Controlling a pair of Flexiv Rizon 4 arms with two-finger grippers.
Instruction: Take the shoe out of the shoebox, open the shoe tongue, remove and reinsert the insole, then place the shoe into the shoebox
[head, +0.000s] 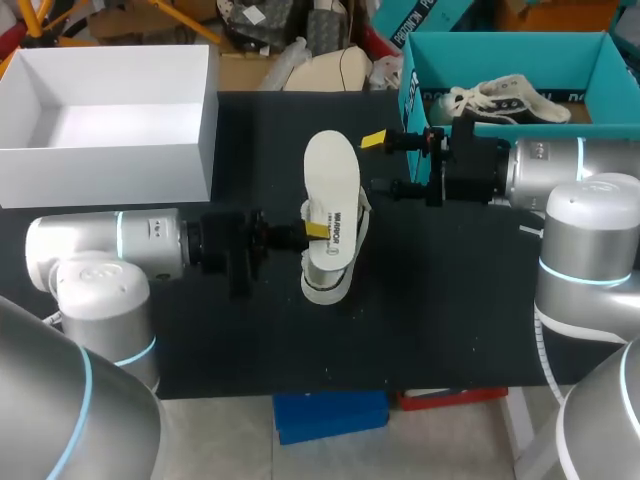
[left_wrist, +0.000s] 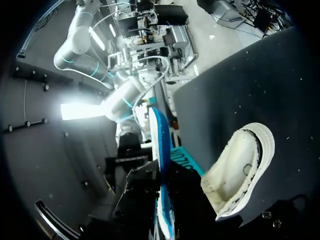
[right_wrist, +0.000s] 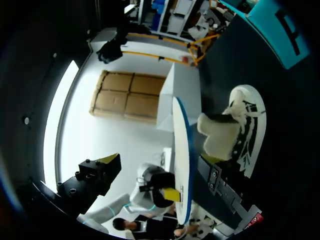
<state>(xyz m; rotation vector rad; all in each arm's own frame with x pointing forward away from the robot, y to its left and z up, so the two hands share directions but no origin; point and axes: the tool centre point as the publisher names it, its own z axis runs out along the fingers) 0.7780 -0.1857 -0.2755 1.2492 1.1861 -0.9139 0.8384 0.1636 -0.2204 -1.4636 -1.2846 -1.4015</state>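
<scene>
In the shoebox (head: 520, 58), only the head view shows a shoe (head: 505, 100).

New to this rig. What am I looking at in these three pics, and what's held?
A robot's left arm and right arm are at a black table. The head view looks down from above; each round picture comes from a camera on one arm's wrist. The left pincer is shut on a white insole, holding it above a shoe on the table. The right pincer is open beside the insole. A second shoe sits in the teal shoebox; a white box stands at the far left.
</scene>
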